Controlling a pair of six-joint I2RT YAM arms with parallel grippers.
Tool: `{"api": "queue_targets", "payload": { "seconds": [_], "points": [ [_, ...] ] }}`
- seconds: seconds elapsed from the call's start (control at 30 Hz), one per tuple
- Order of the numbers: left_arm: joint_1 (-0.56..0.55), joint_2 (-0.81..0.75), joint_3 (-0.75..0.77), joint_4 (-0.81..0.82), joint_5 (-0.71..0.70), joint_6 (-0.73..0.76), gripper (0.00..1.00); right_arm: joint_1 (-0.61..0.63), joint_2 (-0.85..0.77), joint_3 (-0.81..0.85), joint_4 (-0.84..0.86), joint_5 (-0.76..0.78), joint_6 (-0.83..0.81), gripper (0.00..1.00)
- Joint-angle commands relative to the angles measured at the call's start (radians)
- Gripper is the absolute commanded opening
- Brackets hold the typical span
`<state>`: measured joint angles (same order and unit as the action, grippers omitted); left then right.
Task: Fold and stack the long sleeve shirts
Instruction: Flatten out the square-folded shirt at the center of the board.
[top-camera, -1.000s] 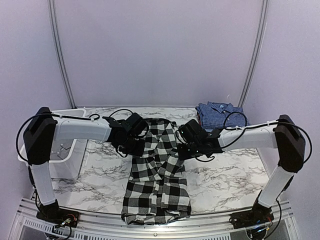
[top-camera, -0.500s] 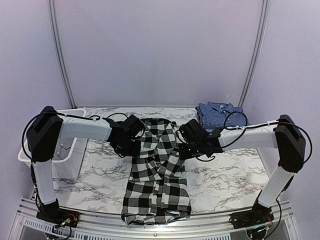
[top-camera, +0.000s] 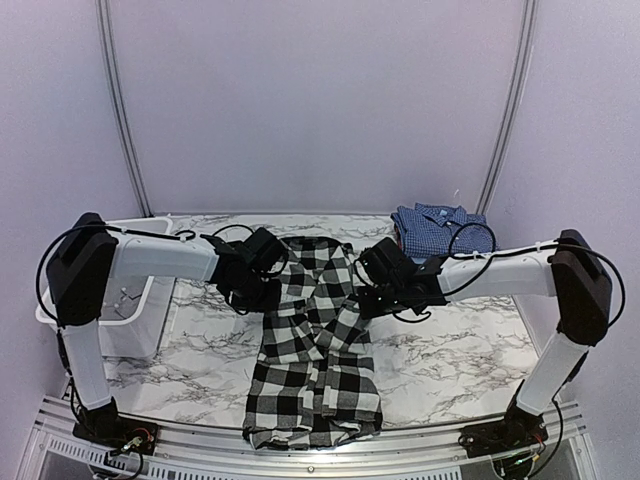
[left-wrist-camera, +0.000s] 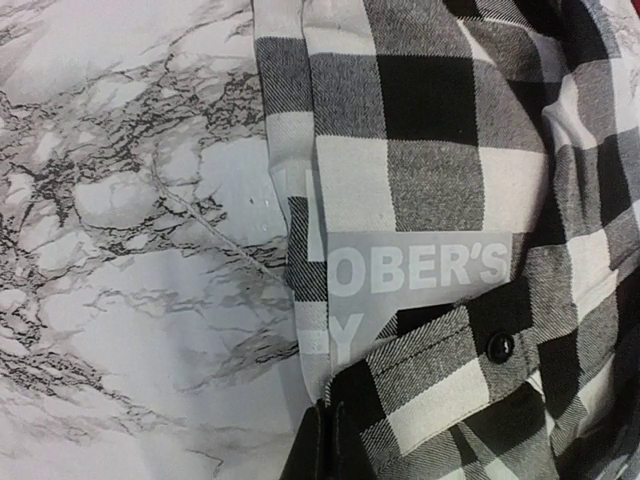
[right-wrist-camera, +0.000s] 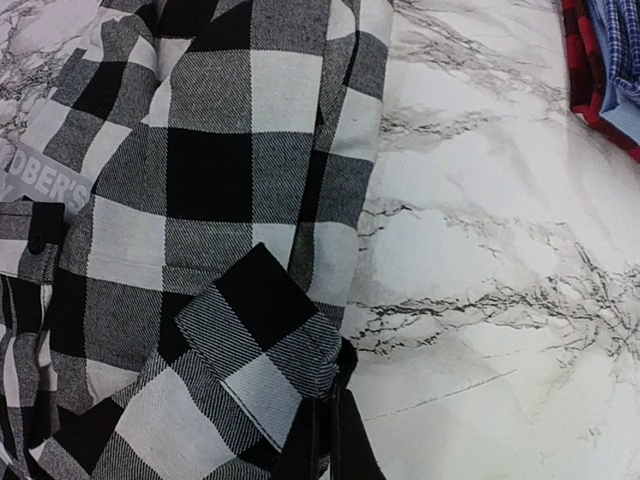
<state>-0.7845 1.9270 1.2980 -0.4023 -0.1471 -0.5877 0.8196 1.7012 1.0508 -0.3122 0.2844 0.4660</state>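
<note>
Over white marble-veined tabletop (top-camera: 470, 350), pinching left gripper (left-wrist-camera: 322, 445) and right gripper (right-wrist-camera: 325, 440) shut on opposite side edges of black-and-white buffalo-check cloth shirt (top-camera: 315, 340), lying lengthwise far-to-near between them, equally near each arm.

Black-white buffalo-check shirt (top-camera: 315, 340); blue fine-check collared shirt (top-camera: 435, 225), maybe red cloth (right-wrist-camera: 578, 40) beneath; grey-veined white marble table (top-camera: 450, 350).

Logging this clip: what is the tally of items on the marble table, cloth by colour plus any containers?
black-and-white checked shirt: 1
blue checked shirt: 1
red cloth at the blue shirt's edge, kind unclear: 1
white bin: 1
Total: 4
</note>
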Motion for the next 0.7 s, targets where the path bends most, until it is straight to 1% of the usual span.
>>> {"api": "queue_targets", "payload": {
  "seconds": [0.0,0.1,0.23,0.3,0.43,0.57,0.67],
  "points": [
    [0.006,-0.121,-0.005,-0.012,-0.036,0.018,0.0,-0.016,-0.047,0.029,-0.046,0.063,-0.015,0.0],
    [0.028,-0.192,0.022,-0.063,-0.084,0.04,0.0,-0.044,-0.077,0.043,-0.075,0.088,-0.024,0.0],
    [0.089,-0.303,0.079,-0.157,-0.171,0.087,0.0,-0.132,-0.152,0.048,-0.106,0.119,-0.044,0.0],
    [0.14,-0.352,0.112,-0.198,-0.202,0.116,0.0,-0.189,-0.2,0.052,-0.122,0.13,-0.057,0.0],
    [0.277,-0.424,0.181,-0.259,-0.232,0.176,0.0,-0.335,-0.277,0.071,-0.144,0.135,-0.091,0.0],
    [0.412,-0.437,0.278,-0.309,-0.228,0.218,0.0,-0.46,-0.327,0.119,-0.171,0.176,-0.125,0.0],
    [0.475,-0.432,0.354,-0.32,-0.217,0.239,0.0,-0.545,-0.355,0.154,-0.181,0.192,-0.143,0.0]
  ]
}}
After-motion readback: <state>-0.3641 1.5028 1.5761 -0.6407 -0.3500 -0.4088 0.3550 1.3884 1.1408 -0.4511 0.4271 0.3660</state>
